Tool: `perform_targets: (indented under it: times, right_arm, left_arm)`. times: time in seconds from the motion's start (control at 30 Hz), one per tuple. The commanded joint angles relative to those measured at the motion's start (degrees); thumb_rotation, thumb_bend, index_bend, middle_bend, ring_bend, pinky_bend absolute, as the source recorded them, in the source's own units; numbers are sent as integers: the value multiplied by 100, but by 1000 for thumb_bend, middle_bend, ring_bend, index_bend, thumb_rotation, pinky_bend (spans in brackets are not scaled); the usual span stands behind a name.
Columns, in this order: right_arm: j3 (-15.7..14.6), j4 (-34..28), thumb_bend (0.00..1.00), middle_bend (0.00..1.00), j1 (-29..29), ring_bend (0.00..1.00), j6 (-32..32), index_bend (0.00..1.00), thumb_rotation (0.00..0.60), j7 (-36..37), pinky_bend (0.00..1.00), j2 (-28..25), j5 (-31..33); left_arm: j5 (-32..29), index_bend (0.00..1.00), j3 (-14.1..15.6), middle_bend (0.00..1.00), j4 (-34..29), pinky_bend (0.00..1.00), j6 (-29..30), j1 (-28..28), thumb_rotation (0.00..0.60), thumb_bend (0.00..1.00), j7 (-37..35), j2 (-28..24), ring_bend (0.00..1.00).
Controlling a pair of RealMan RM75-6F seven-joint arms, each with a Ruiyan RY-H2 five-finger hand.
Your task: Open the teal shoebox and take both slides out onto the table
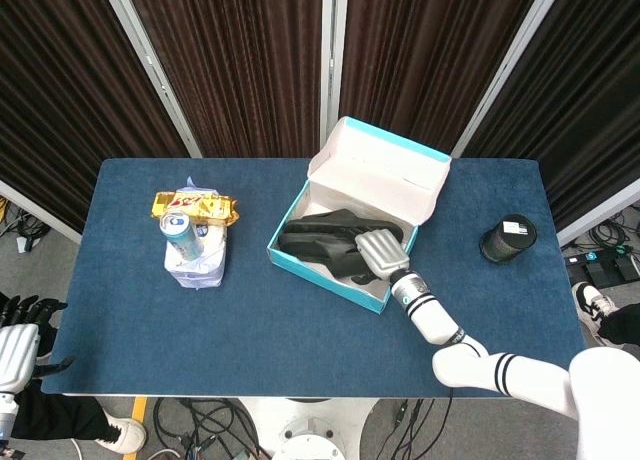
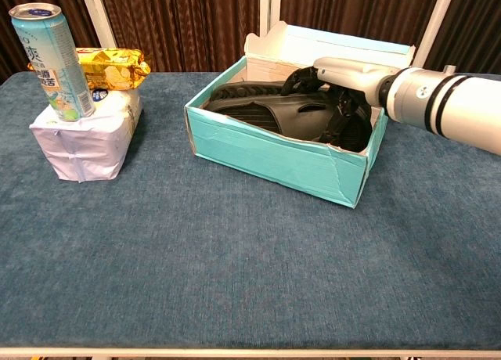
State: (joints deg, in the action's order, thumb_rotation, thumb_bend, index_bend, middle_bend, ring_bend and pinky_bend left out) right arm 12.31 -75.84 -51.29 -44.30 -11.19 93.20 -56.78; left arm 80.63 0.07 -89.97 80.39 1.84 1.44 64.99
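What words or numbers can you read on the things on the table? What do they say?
Can: big pale Chinese characters run down its side, too blurred to read for sure.
Yellow snack packet: red and dark printing, too blurred to read.
White wrapped packet: a small blue round mark near its top, too small to read.
Teal shoebox: no writing shows.
Black round container: a pale label on top, too small to read.

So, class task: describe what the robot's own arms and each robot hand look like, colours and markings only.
The right robot hand has a silver-grey back and black fingers. Its forearm is glossy white with black rings near the wrist. The left robot hand, at the frame edge in the head view, shows the same silver back and black fingers. No cables show on either.
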Motion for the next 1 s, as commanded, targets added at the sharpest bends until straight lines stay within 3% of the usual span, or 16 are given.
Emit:
perform_targets:
  times: [0.03, 0.2, 0.43, 0.73, 0.87, 1.0]
  right_arm:
    - [16, 123, 73, 280, -44, 188, -60, 244, 600, -74, 394, 137, 16]
    - [54, 274, 125, 310, 1, 242, -265, 309, 600, 32, 475, 316, -131]
    - [-20, 507, 177, 340, 9, 272, -326, 362, 600, 0, 509, 483, -333]
    - [-62, 831, 399, 460, 56, 408, -533, 566, 600, -135, 657, 722, -527]
    - [62, 718, 458, 498, 116, 448, -698, 633, 600, 235, 690, 583, -784]
    - [178, 391, 471, 498, 179, 448, -743, 635, 600, 620, 690, 202, -1007]
  left_arm:
    - [-3, 234, 1, 180, 16, 55, -7, -1, 600, 0, -18, 9, 93]
    - [-19, 234, 8, 180, 63, 55, -33, -5, 600, 0, -52, 32, 92]
    - [-2, 234, -2, 180, 79, 55, -51, 16, 600, 0, -77, 41, 93]
    - [-20, 234, 5, 180, 66, 55, -59, 5, 600, 0, -77, 37, 93]
    - [-41, 234, 11, 180, 61, 55, -62, -7, 600, 0, -65, 22, 93]
    - [-20, 234, 5, 180, 34, 56, -36, -9, 600, 0, -59, 2, 93]
